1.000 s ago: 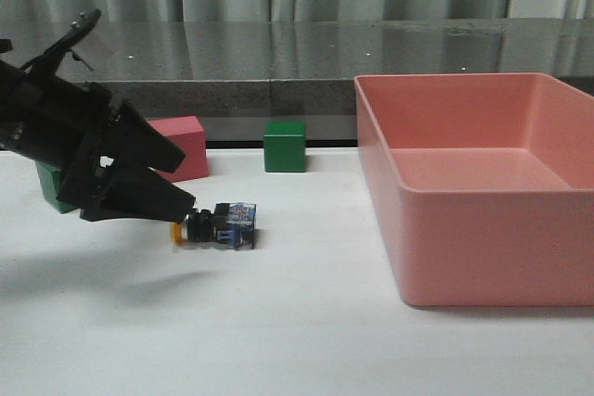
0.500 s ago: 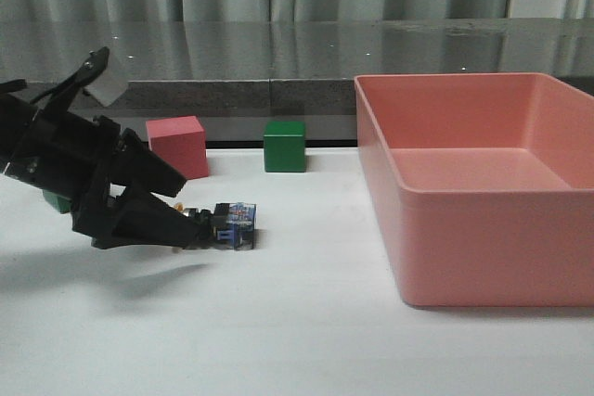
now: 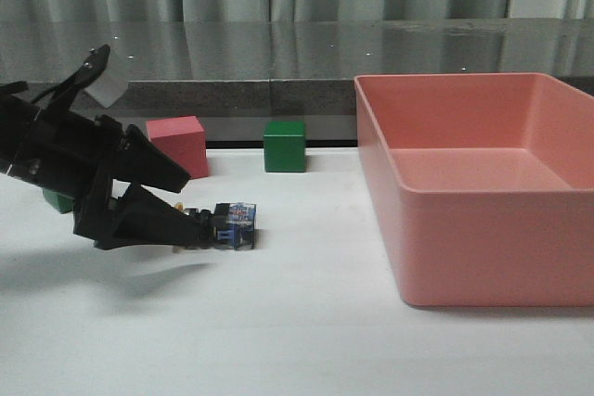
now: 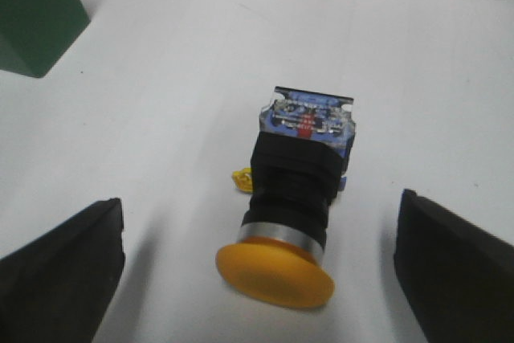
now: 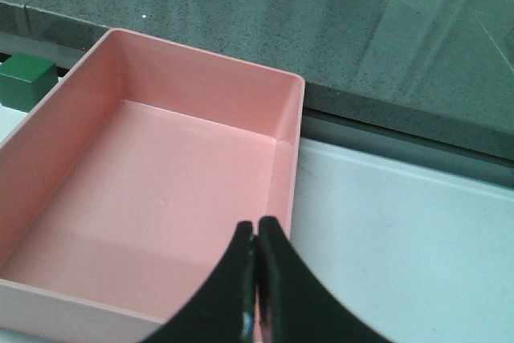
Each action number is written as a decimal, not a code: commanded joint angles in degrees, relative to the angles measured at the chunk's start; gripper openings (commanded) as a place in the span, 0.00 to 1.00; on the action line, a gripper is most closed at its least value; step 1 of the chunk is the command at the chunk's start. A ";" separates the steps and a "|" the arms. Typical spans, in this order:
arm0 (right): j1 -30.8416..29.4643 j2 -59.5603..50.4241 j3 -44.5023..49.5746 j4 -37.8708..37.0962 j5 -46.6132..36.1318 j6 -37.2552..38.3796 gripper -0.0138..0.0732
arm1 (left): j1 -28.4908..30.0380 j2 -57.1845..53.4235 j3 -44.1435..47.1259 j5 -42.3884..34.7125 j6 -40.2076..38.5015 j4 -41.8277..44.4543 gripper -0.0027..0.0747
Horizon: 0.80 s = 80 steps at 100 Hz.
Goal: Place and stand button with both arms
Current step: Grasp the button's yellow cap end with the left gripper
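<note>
The button (image 3: 232,225) lies on its side on the white table, left of centre. In the left wrist view the button (image 4: 301,186) shows its yellow cap nearest the camera, then a silver collar, black body and bluish clear base. My left gripper (image 3: 199,209) is open and low over the table, one finger on either side of the cap without touching it. In its own view the left gripper (image 4: 261,275) has wide gaps either side of the cap. My right gripper (image 5: 257,234) is shut on nothing, above the pink bin's wall. It is outside the front view.
A large pink bin (image 3: 399,201) fills the right of the table. A pink cube (image 3: 176,146) and a green cube (image 3: 284,146) stand behind the button. Another green cube (image 3: 58,199) sits partly hidden behind the left arm. A grey ledge runs along the back.
The left gripper has dropped lower and slid forward, so its fingers now flank the button's cap. The near finger hides the cap in the front view. The button has not moved.
</note>
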 commanded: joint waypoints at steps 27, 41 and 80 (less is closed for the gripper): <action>-0.36 0.03 -1.53 -0.05 -4.72 0.11 0.09 | -0.14 1.21 -1.32 4.98 0.07 -2.62 0.87; -0.36 0.03 -1.53 -0.05 -4.72 0.11 0.09 | -0.14 1.26 -1.32 4.98 0.07 -2.62 0.78; -0.36 0.03 -1.53 -0.05 -4.72 0.11 0.09 | -0.14 1.26 -1.32 4.86 0.07 -2.62 0.19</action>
